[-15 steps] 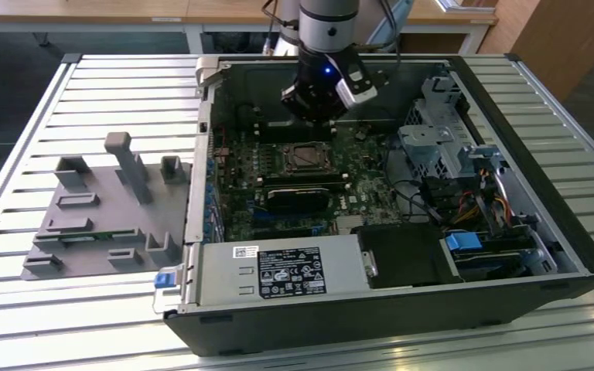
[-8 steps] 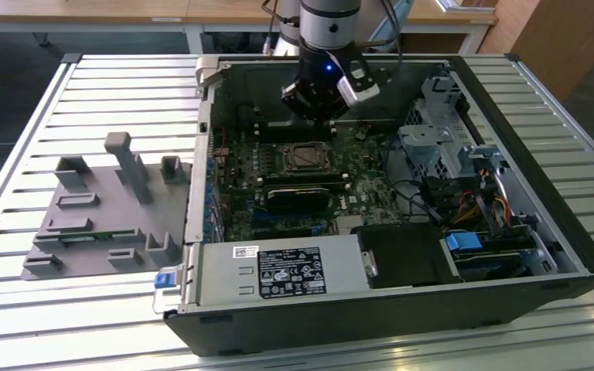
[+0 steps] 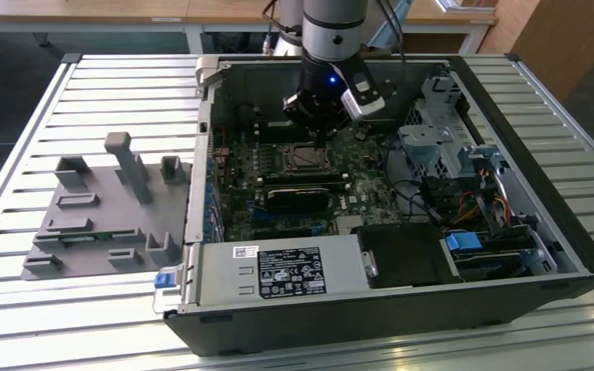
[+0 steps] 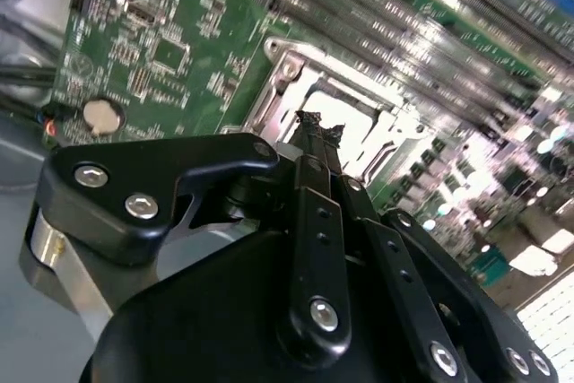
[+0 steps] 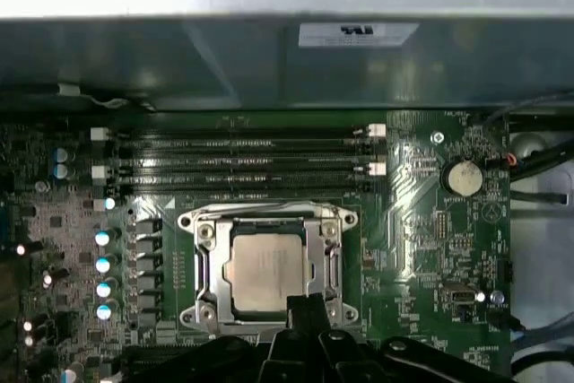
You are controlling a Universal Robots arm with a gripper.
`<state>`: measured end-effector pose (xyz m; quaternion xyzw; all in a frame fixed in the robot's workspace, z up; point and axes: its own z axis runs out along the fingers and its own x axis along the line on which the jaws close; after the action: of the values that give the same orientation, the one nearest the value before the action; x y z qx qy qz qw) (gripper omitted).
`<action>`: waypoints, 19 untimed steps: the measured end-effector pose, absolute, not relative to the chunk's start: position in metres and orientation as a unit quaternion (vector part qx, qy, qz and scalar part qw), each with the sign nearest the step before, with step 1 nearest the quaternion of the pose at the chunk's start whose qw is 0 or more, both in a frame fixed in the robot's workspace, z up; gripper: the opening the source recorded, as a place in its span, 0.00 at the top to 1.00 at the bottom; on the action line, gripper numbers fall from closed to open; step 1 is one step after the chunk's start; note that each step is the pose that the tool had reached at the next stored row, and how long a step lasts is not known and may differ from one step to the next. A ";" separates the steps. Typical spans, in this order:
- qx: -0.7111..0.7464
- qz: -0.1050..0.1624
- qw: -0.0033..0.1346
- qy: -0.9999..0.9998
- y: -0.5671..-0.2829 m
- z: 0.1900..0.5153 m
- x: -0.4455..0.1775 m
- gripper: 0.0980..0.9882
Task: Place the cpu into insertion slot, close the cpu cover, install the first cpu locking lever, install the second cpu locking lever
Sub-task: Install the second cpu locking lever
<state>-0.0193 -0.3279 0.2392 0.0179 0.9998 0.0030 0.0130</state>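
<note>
1. Over the middle of the open computer case [image 3: 544, 232], which lies on the slatted counter [image 3: 29, 116], the arm's hand [image 3: 318, 127] hangs just above the socket [image 3: 305, 158] on the green circuit board [image 3: 276, 216].

2. Seen in the first wrist view, the chip [image 5: 265, 269] already sits in the socket [image 5: 208, 268], its dull silver top facing up. The metal cover [image 5: 328, 262] lies flat around it, framing it through the central window. So I judge the first two steps done.

3. Fingertips [image 5: 303, 304] come in at the near edge of the cover, and they look pressed together into one narrow point, with nothing between them. The second wrist view agrees: the two slim black fingers [image 4: 309, 136] meet at their tips right over the bright cover [image 4: 345, 87].

4. Judging from that, the step in hand is the first locking lever. Thin wire levers run along the sides of the cover, but I cannot tell from these pictures whether either one is latched under its hook.

5. What the next move calls for is a small, firm push with the closed tip: down on the lever arm, then sideways under its catch, without sliding onto the chip or the memory sticks [image 5: 242, 154] just beyond the socket.

6. Left of the case in the exterior view, a grey parts stand [image 3: 101, 209] rests on the counter, well apart from the work.
</note>
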 end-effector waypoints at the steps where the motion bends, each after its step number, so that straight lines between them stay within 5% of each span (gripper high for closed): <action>1: 0.018 0.004 0.013 1.000 -0.330 0.239 -0.019 0.99; 19: 0.004 0.020 0.007 1.000 -0.344 0.233 -0.019 0.99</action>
<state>-0.0193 -0.3444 0.2328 0.0042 0.9998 0.0199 0.0068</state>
